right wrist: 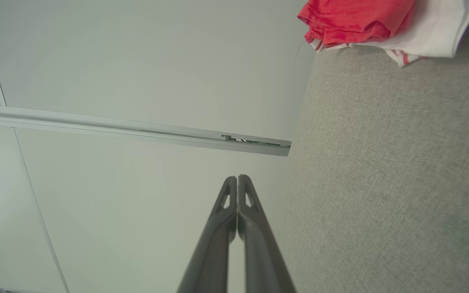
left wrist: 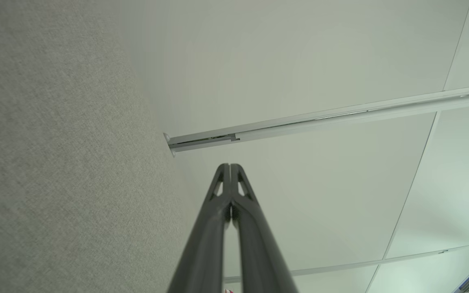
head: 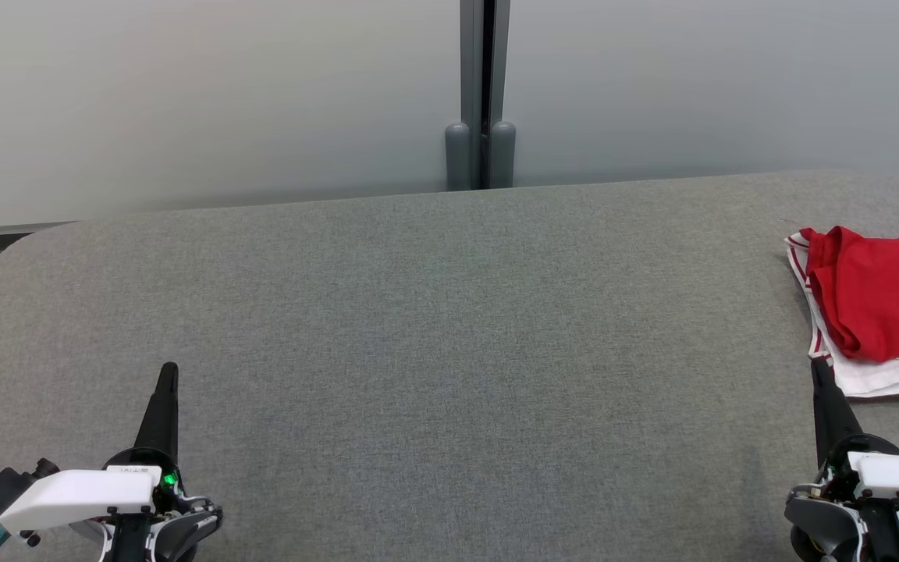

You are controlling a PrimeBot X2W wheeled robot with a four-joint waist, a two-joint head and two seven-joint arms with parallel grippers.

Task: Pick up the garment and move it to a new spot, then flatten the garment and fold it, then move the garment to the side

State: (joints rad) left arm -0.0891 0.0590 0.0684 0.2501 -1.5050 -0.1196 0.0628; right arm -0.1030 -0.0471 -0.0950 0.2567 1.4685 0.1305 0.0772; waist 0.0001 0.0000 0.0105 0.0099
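Nothing legible anywhere. A small white label point(head: 134, 470) on the left hand point(head: 168, 368) housing carries print too small to read.

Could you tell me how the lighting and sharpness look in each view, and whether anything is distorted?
Head view: soft, even light, no glare; the garment is sharp but cut by the right edge. Left wrist view: the wall seam bows from the wide lens; the grey surface blurs near the camera. Right wrist view: faint shadow beneath the garment.
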